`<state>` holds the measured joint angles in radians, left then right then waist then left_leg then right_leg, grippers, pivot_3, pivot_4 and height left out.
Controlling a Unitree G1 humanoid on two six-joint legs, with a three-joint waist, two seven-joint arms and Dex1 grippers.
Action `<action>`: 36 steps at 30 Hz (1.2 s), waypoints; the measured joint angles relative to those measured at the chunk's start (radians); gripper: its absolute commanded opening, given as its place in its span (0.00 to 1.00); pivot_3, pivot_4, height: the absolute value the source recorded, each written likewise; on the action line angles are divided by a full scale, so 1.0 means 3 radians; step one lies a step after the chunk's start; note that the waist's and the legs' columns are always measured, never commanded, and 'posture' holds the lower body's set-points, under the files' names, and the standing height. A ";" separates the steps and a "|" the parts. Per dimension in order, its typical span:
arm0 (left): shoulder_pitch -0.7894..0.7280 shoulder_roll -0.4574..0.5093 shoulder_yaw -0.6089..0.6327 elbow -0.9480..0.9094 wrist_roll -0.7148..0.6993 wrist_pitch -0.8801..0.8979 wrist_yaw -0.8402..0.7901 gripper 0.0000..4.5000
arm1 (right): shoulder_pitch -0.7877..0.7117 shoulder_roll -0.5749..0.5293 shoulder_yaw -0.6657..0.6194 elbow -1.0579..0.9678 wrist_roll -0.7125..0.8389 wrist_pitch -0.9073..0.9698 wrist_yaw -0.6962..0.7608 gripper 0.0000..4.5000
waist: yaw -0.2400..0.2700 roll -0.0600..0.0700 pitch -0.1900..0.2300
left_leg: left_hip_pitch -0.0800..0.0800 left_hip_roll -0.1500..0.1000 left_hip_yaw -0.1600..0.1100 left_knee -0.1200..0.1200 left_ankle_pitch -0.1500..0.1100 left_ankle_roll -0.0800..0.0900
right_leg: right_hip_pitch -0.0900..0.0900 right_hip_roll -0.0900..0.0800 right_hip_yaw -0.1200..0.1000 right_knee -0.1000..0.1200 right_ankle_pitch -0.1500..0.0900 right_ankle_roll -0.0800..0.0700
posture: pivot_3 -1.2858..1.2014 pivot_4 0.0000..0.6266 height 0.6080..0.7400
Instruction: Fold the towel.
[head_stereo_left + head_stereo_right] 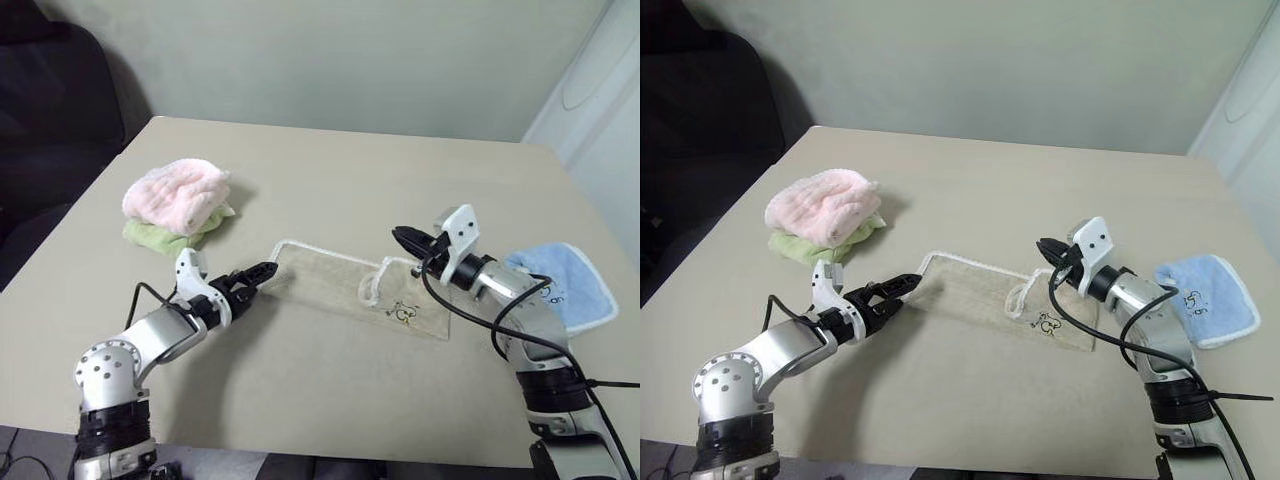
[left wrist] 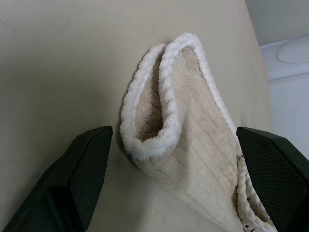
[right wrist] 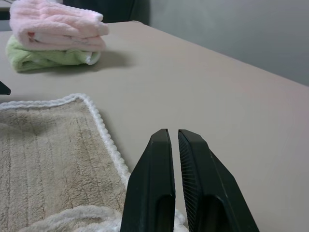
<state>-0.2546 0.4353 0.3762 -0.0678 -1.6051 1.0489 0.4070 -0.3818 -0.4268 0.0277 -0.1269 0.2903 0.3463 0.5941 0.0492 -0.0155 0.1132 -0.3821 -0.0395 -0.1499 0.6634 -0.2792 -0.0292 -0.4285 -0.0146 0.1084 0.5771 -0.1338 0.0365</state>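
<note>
Looking down, head views: the worktop [image 1: 330, 180] fills the middle of the frame, a pale wall behind it.
Towel, head views: the beige towel [image 1: 340, 285] lies flat just below frame centre, running from centre left down to centre right, its white corded edge showing; a corner is turned back near its right end, beside a small dark-and-yellow mark [image 1: 403, 313].
Left end effector, head views: the left end effector [image 1: 262, 275] sits at lower left of centre, its black fingers spread wide at the towel's left corner; whether they touch the cloth I cannot tell.
Right end effector, head views: the right end effector [image 1: 403, 240] is right of centre, above the towel's folded-back corner, fingers drawn narrow with nothing between them.
Other cloths, head views: a pink cloth [image 1: 178, 192] rests on a green cloth [image 1: 160, 238] at upper left; a light-blue cloth [image 1: 568, 285] lies at the right edge.
Left wrist view: the towel's doubled corner stands in the centre of the frame, white edging curled into a loop, between two widely parted black fingers [image 2: 82, 169] at lower left and lower right; the cloth is close to both.
Right wrist view: two black fingers [image 3: 152, 188] rise from the bottom centre, almost touching, holding nothing; the towel spreads across the lower left, and the pink and green cloths sit in the upper left corner.
</note>
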 measured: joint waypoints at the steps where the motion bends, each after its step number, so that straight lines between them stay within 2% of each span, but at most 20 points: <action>1: -0.0019 -0.0004 -0.0012 0.0019 0.0011 0.0000 0.0000 1.00 | 0.0006 -0.0001 -0.0024 -0.0003 -0.0002 0.0000 -0.0012 0.08 | 0.0002 0.0001 0.0001 | 0.0000 -0.0001 0.0000 0.0000 0.0001 0.0002 | 0.0001 0.0001 0.0001 0.0000 0.0000 0.0000 | 0.52 0.24 1.00; 11: -0.0274 -0.0062 -0.0155 0.0239 0.0352 0.0017 -0.0122 1.00 | 0.0039 -0.0003 -0.0066 -0.0022 -0.0037 -0.0009 -0.0085 0.08 | 0.0026 0.0022 -0.0002 | 0.0001 -0.0003 -0.0012 0.0001 0.0004 0.0003 | 0.0011 0.0000 0.0004 0.0000 -0.0004 -0.0002 | 0.52 0.24 1.00; 12: -0.0291 -0.0071 -0.0161 0.0252 0.0372 0.0018 -0.0127 0.96 | 0.0039 -0.0001 -0.0066 -0.0022 -0.0038 -0.0013 -0.0086 0.07 | 0.0027 0.0023 -0.0002 | 0.0001 -0.0003 -0.0012 0.0001 0.0004 0.0003 | 0.0012 0.0000 0.0004 0.0000 -0.0004 -0.0003 | 0.52 0.24 1.00; 14: -0.0329 -0.0082 -0.0180 0.0288 0.0469 0.0026 -0.0175 0.86 | 0.0039 0.0000 -0.0067 -0.0022 -0.0042 -0.0019 -0.0089 0.07 | 0.0027 0.0023 -0.0002 | 0.0001 -0.0003 -0.0013 0.0001 0.0004 0.0003 | 0.0012 0.0000 0.0005 0.0000 -0.0005 -0.0003 | 0.52 0.24 1.00; 23: -0.0369 -0.0192 -0.0192 0.0366 0.0779 0.0036 -0.0265 0.12 | 0.0039 0.0024 -0.0066 -0.0022 -0.0065 -0.0033 -0.0093 0.07 | 0.0027 0.0021 0.0000 | -0.0002 -0.0001 -0.0013 -0.0001 -0.0001 -0.0001 | 0.0007 0.0002 0.0004 -0.0001 -0.0013 -0.0003 | 0.52 0.24 1.00; 25: -0.0368 -0.0213 -0.0190 0.0370 0.0801 0.0052 -0.0269 0.01 | 0.0039 0.0028 -0.0066 -0.0022 -0.0068 -0.0033 -0.0093 0.07 | 0.0027 0.0017 0.0002 | -0.0002 0.0000 -0.0014 -0.0001 -0.0002 -0.0003 | 0.0006 0.0005 0.0004 -0.0001 -0.0014 -0.0003 | 0.52 0.24 1.00; 30: -0.0368 -0.0232 -0.0188 0.0365 0.0869 0.0064 -0.0358 0.01 | 0.0038 0.0038 -0.0066 -0.0022 -0.0071 -0.0037 -0.0095 0.07 | 0.0027 0.0014 0.0004 | -0.0002 0.0000 -0.0014 -0.0001 -0.0002 -0.0005 | 0.0006 0.0011 0.0004 -0.0001 -0.0014 -0.0003 | 0.52 0.24 1.00; 36: -0.0416 -0.0237 -0.0200 0.0199 0.0872 0.0064 -0.0736 0.01 | 0.0038 0.0041 -0.0080 -0.0022 -0.0072 -0.0041 -0.0132 0.07 | 0.0025 -0.0006 0.0016 | -0.0003 0.0002 -0.0017 0.0000 -0.0003 -0.0007 | 0.0004 0.0011 0.0006 -0.0001 -0.0013 -0.0005 | 0.52 0.24 1.00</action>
<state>-0.3794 0.3642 0.3163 -0.0082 -1.3434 1.0681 0.1862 -0.3706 -0.4145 0.0035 -0.1335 0.2687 0.3340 0.5546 0.0566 -0.0172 0.1179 -0.3830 -0.0389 -0.1551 0.6634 -0.2800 -0.0311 -0.4273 -0.0114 0.1102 0.5767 -0.1376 0.0350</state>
